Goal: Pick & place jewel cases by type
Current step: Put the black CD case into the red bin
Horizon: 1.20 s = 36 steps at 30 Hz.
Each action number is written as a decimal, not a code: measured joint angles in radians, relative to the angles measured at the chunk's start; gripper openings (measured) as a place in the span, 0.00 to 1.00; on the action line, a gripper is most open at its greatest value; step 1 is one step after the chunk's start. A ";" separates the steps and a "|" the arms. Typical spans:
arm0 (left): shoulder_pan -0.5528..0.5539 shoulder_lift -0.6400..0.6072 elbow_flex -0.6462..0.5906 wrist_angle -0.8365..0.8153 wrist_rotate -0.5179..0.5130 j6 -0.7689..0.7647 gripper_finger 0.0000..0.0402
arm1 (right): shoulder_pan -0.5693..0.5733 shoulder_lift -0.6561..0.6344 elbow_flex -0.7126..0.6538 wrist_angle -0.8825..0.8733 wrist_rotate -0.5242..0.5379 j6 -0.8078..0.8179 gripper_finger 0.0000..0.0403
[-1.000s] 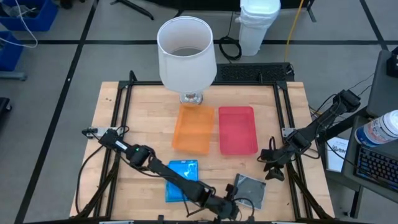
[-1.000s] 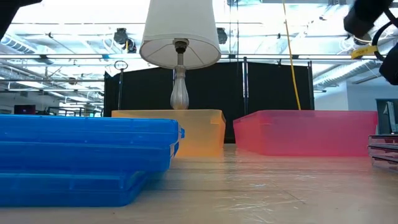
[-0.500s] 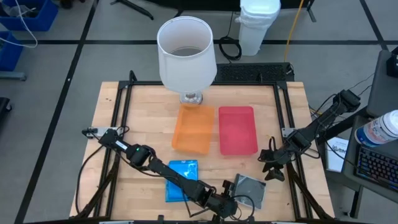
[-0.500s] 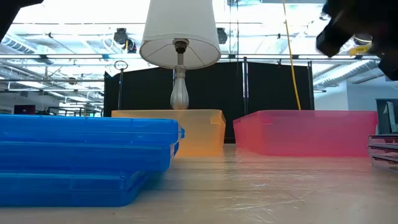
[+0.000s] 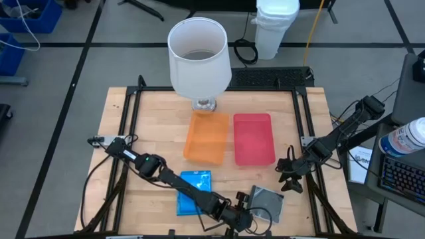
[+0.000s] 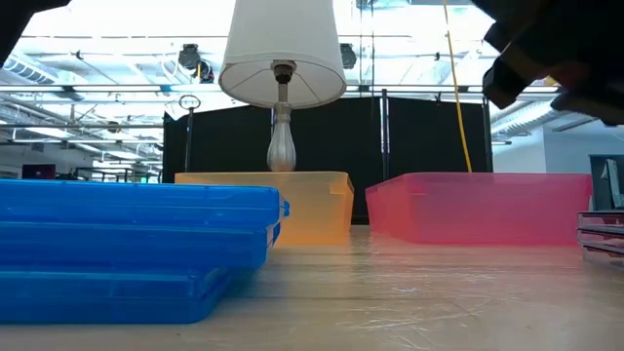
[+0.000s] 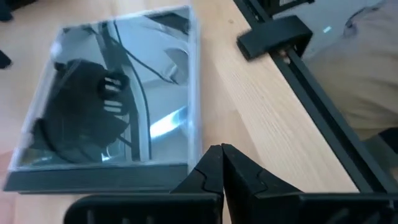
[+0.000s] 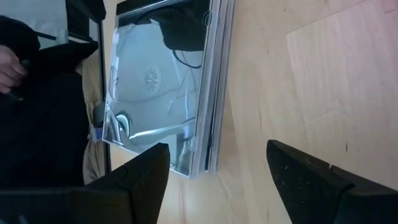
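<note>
I see my left gripper [image 7: 222, 163] pinched closed and empty beside the clear jewel case [image 5: 267, 202], near edge; my right gripper [image 8: 217, 163] hangs spread wide, empty.

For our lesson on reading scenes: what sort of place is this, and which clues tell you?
Probably a robotics lab or workshop: two dark robot arms work at a framed wooden table, blue plastic storage bins sit on the taped floor, and industrial ceiling lights show behind.

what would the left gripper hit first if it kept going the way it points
Probably the clear case. The left gripper is shut, its tips beside that case's near corner over bare table. The high view shows it aimed at the case, though it might slide past along the case's edge.
</note>
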 joint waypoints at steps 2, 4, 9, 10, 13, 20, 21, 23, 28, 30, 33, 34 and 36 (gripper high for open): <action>0.005 0.000 0.000 -0.004 -0.001 0.000 0.02 | 0.000 0.000 0.000 0.000 0.000 0.003 0.64; 0.012 0.000 -0.002 -0.019 0.000 -0.010 0.04 | 0.000 0.000 0.000 0.000 0.000 0.003 0.64; 0.024 0.000 -0.034 0.004 0.004 -0.028 0.02 | 0.000 0.000 0.000 0.000 0.000 0.000 0.64; 0.025 0.000 -0.034 0.000 0.004 -0.028 0.01 | 0.000 0.000 0.000 0.000 0.000 -0.001 0.64; 0.028 0.000 -0.034 0.005 0.004 -0.029 0.03 | 0.000 0.000 0.000 0.000 -0.002 -0.009 0.64; 0.035 0.000 -0.034 0.026 -0.001 -0.008 0.02 | 0.000 0.000 0.000 0.000 -0.022 -0.023 0.64; 0.037 0.000 -0.034 0.026 -0.004 -0.007 0.01 | 0.000 0.000 0.000 0.000 -0.032 -0.023 0.64; 0.040 0.000 -0.034 0.026 -0.004 -0.008 0.01 | 0.000 0.000 0.000 0.000 -0.056 -0.022 0.64; 0.045 0.000 -0.034 0.026 -0.014 -0.007 0.05 | 0.000 0.000 0.000 0.000 -0.059 0.015 0.64; 0.045 0.000 -0.034 0.026 -0.017 -0.007 0.04 | 0.000 0.000 0.000 0.000 -0.082 0.049 0.64; 0.045 0.000 -0.034 0.026 -0.017 -0.007 0.01 | 0.001 0.000 0.000 -0.001 -0.116 0.119 0.64; 0.044 0.000 -0.034 0.026 -0.017 -0.007 0.01 | 0.001 0.000 0.000 -0.003 -0.132 0.138 0.64; 0.044 0.000 -0.034 0.026 -0.017 -0.007 0.03 | 0.001 0.000 0.000 -0.009 -0.147 0.173 0.64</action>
